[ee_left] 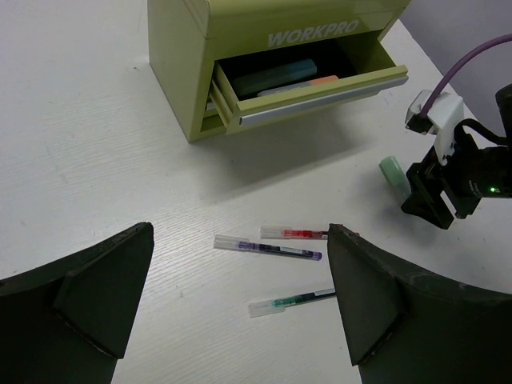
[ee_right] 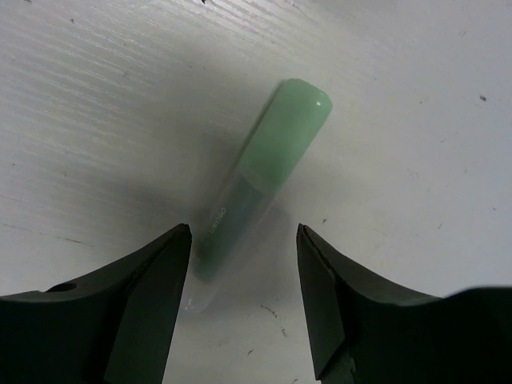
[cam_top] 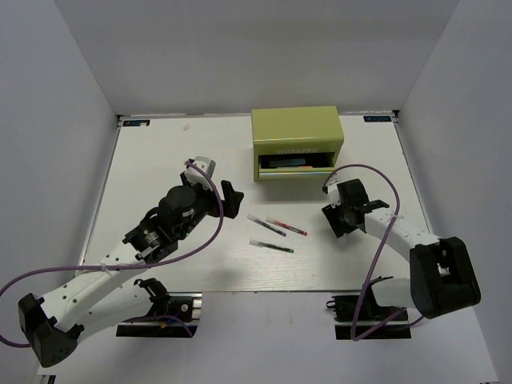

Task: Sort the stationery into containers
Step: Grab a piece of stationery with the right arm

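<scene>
A pale mint green marker (ee_right: 268, 176) lies flat on the white table, its near end just inside my right gripper (ee_right: 244, 240). That gripper is open and its fingers do not touch the marker. Three thin pens lie mid-table: dark (ee_left: 268, 249), red (ee_left: 296, 233) and green (ee_left: 290, 302). My left gripper (ee_left: 238, 240) is wide open above and short of them, holding nothing. The yellow-green WORKPRO chest (cam_top: 298, 136) has its upper drawer (ee_left: 320, 96) pulled out. A light blue marker (ee_left: 276, 78) and an orange-capped one (ee_left: 318, 82) lie in it.
The chest stands at the back of the white table (cam_top: 176, 160), right of centre. The right gripper (cam_top: 340, 210) sits just in front of and to the right of the open drawer. The left gripper (cam_top: 228, 198) hovers left of the pens (cam_top: 272, 228). Grey walls enclose the table.
</scene>
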`<state>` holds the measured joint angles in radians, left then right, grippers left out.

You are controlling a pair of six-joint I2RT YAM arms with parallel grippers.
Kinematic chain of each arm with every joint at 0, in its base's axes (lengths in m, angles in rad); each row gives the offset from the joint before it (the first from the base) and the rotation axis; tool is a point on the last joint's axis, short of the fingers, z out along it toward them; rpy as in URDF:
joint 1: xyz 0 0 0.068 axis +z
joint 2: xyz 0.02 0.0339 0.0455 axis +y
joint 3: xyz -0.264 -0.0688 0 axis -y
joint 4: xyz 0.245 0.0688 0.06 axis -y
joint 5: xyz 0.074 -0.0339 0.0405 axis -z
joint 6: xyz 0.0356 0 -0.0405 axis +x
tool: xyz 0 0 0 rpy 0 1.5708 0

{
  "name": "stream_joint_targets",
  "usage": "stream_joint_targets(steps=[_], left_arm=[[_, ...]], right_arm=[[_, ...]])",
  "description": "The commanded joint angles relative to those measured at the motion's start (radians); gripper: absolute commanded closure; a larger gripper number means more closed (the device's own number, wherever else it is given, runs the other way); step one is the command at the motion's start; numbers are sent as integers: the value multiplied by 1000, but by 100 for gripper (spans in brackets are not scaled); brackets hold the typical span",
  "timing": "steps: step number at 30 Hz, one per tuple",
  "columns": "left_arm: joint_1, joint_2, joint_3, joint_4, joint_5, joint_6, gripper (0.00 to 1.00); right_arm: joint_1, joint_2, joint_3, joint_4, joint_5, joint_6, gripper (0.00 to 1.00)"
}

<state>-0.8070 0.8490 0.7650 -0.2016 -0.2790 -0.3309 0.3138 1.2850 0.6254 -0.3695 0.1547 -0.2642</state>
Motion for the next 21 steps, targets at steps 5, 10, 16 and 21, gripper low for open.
stream_joint_targets(steps=[5,10,16,21], left_arm=[[-3,-2,-6,21,1,4,1],[-3,-2,-6,21,1,4,1],[-3,-2,-15,21,1,4,1],[-3,-2,-15,30,1,4,1]], right_arm=[[-5,65,-18,63,-38,-36,37],[-10,65,-27,40,-139,-85,50],[-4,16,-32,-6,-293,-174,75],[2,-41,-4,-123,-431,-315,92]])
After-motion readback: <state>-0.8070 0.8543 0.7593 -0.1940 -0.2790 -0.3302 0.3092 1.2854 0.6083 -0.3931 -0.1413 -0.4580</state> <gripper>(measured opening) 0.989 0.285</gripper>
